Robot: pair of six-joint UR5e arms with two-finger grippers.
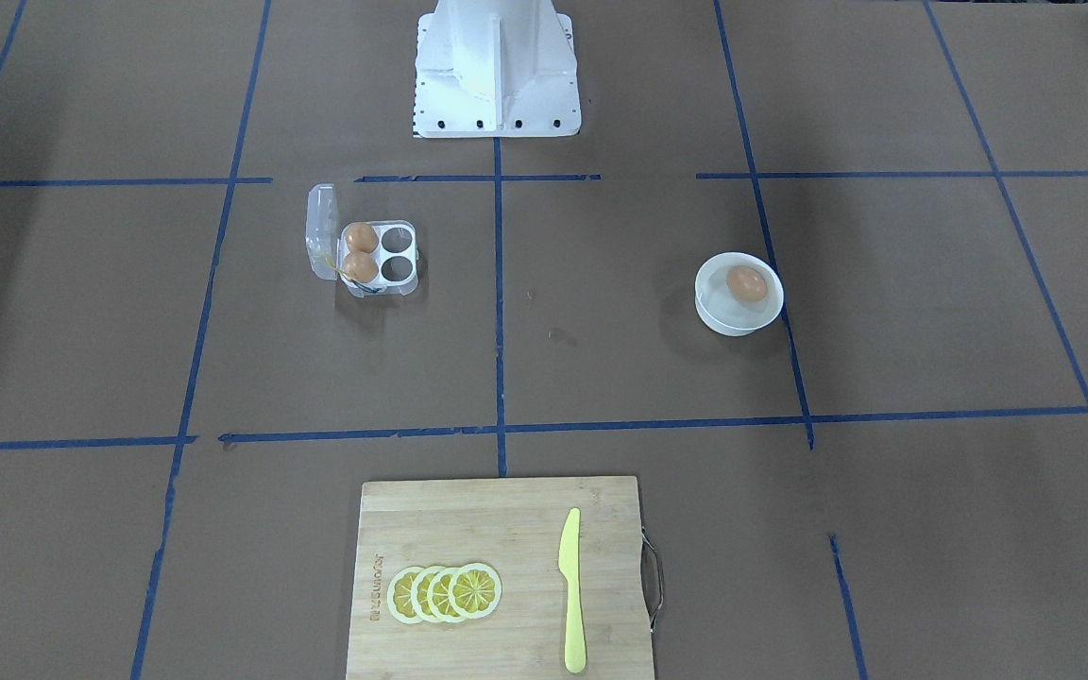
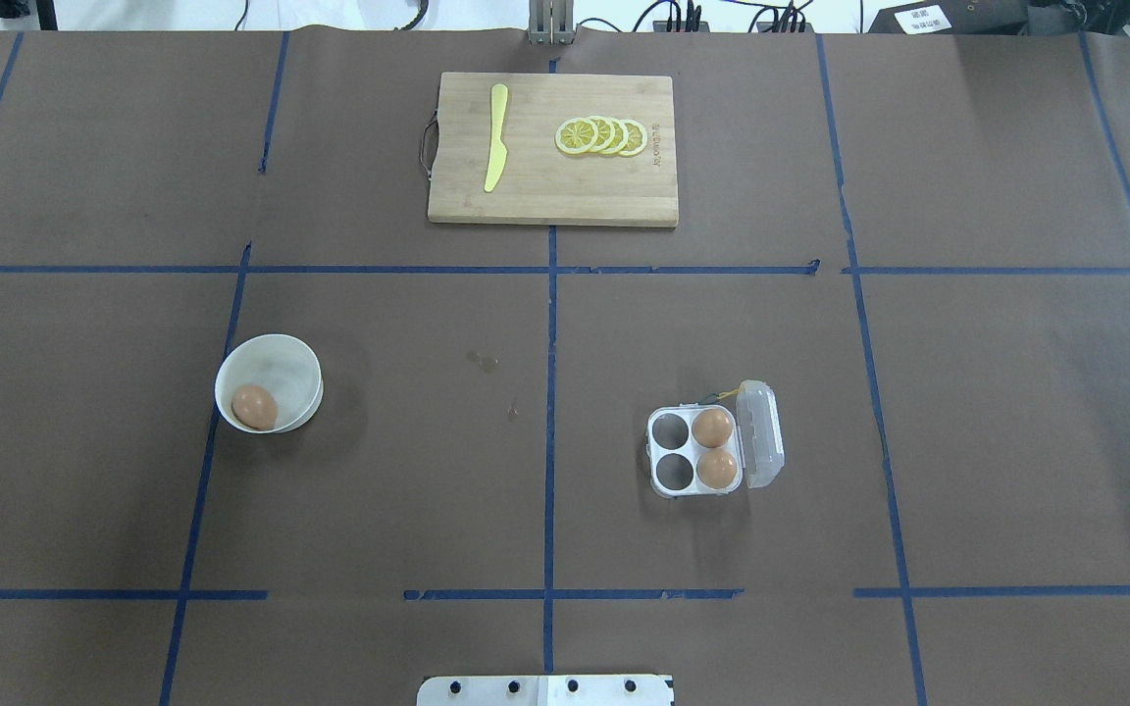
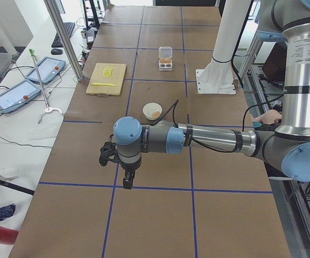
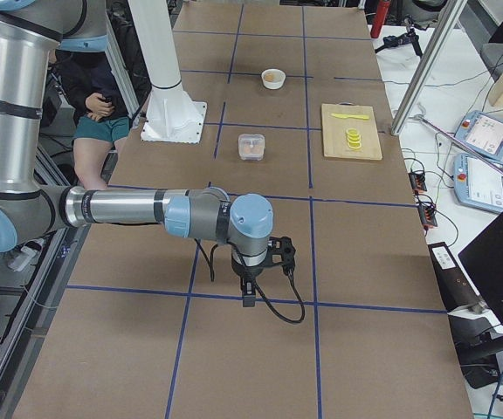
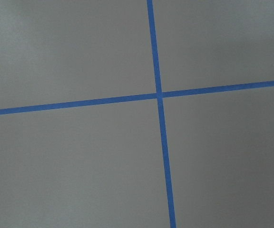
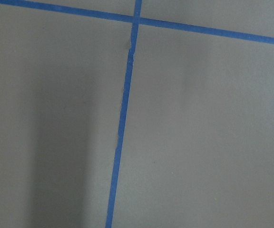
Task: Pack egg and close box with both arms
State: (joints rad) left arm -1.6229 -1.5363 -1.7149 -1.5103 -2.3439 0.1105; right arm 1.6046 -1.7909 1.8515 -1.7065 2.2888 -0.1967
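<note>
Egg (image 2: 254, 406) in bowl (image 2: 285, 365), on the left half of the counter (image 2: 428, 490), about midway between near and far edges, touching the bowl's inner wall. Well apart from box (image 2: 670, 473), across the centre tape line on the right half.

Box open, lid (image 2: 759, 435) swung out toward the right edge. Two more eggs (image 2: 712, 427) in the cells beside the lid; two cells on the bowl side bare. Yellow string at the lid's far corner.

Board (image 2: 545, 186) at the middle of the far edge, with knife (image 2: 496, 137) and lemon slices (image 2: 602, 136) on top, apart from each other.

Left arm (image 3: 198, 141) stretched out low over the counter's left end, left jaws pointing down above a tape crossing, holding nothing visible; width impossible to tell. Right arm (image 4: 147, 209) likewise over the right end, right jaws pointing down near a tape line; width impossible to tell. Only brown paper and blue tape in both wrist views.
</note>
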